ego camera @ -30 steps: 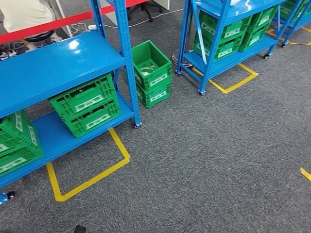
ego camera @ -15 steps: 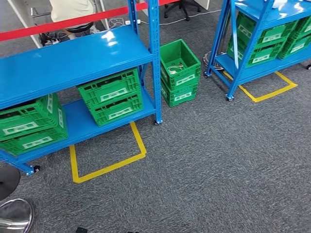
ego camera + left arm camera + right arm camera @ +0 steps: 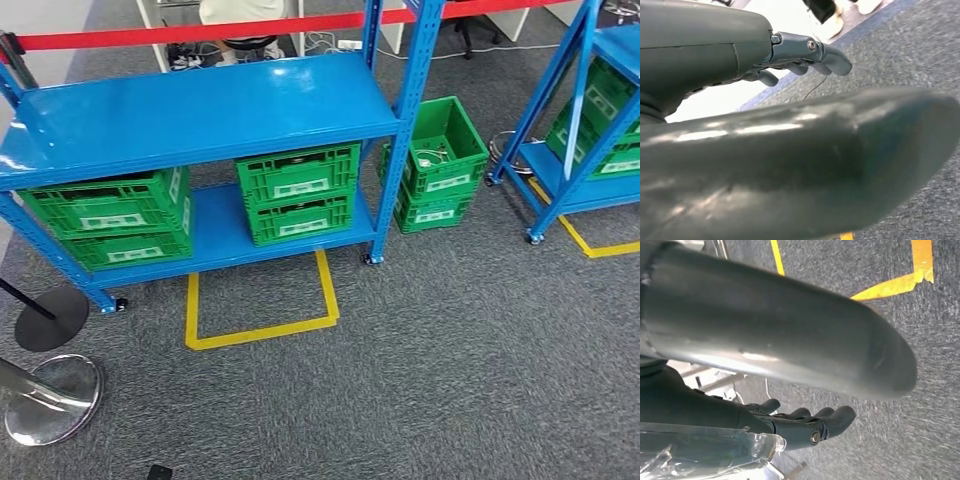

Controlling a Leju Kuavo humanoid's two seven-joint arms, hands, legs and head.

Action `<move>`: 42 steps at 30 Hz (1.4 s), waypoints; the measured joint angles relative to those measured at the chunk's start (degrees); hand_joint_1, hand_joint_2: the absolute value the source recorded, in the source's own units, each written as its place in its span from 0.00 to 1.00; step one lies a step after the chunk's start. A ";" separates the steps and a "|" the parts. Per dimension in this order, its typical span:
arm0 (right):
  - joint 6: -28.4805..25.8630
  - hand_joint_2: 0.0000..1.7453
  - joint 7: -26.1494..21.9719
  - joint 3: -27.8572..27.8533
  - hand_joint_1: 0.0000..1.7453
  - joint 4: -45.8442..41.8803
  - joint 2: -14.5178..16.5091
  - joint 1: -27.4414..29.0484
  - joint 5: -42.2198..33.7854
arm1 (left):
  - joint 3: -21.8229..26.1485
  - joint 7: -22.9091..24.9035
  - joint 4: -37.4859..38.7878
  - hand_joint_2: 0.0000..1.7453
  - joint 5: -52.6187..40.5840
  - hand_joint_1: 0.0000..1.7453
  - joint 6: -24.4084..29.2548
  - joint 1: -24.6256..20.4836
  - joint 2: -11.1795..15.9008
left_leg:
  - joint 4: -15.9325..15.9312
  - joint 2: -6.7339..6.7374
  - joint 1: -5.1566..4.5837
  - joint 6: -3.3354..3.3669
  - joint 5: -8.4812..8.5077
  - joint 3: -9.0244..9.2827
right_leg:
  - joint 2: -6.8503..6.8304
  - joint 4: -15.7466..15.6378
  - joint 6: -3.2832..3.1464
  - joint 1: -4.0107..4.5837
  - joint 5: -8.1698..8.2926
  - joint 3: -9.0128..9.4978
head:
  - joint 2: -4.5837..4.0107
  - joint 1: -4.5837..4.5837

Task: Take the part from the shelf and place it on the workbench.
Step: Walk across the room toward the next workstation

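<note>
A blue shelf (image 3: 204, 115) stands ahead of me across the grey carpet, its upper board bare. On its lower board sit two stacks of green crates (image 3: 298, 195), (image 3: 109, 225); what is inside them is hidden. My left hand (image 3: 764, 50) hangs over the carpet with its fingers (image 3: 817, 52) stretched out, apart from the thick thumb (image 3: 810, 165), and nothing in it. My right hand (image 3: 753, 420) hangs the same way, fingers (image 3: 821, 422) straight, thumb (image 3: 791, 325) apart. Clear plastic film (image 3: 704, 450) lies by the wrist side of that hand.
Two more green crates (image 3: 441, 165) are stacked on the floor right of the shelf; the top one holds small pale items. A second blue shelf (image 3: 596, 110) stands at the right. Two stanchion bases (image 3: 53, 400), (image 3: 51, 318) sit at lower left. Behind a red belt (image 3: 189, 35) a person (image 3: 241, 12) sits.
The whole picture has shifted: the camera turned left, so the shelf now sits square in front and nearer the middle. The stanchion bases came into view.
</note>
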 joint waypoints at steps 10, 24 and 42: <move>-0.04 0.00 -0.22 -0.05 0.00 -0.02 0.09 -0.04 0.16 | 0.32 -1.41 0.00 0.00 0.17 0.00 0.02 -0.11 0.08 | 7.68 1.43 -0.03 -2.88 -3.84 -4.82 | 0.61 -11.03 -2.41 -0.43 4.36 4.75 | 0.00 -0.73; -0.02 0.00 -0.84 -0.35 0.00 -0.04 0.11 -0.36 0.08 | 0.42 -3.73 0.00 0.00 0.97 0.00 -0.58 -0.45 0.11 | -0.04 5.98 -0.59 0.09 -0.41 0.48 | -4.69 -7.94 -0.41 0.59 1.15 4.40 | 0.00 -0.55; 0.55 0.00 -1.83 -1.26 0.00 -0.02 0.31 -0.20 -0.46 | 1.96 -6.03 0.00 0.75 3.18 0.00 -4.51 -0.68 0.22 | 0.08 2.31 -0.62 1.27 0.00 0.17 | 0.41 -11.01 -1.04 0.16 4.29 4.63 | 0.00 -0.42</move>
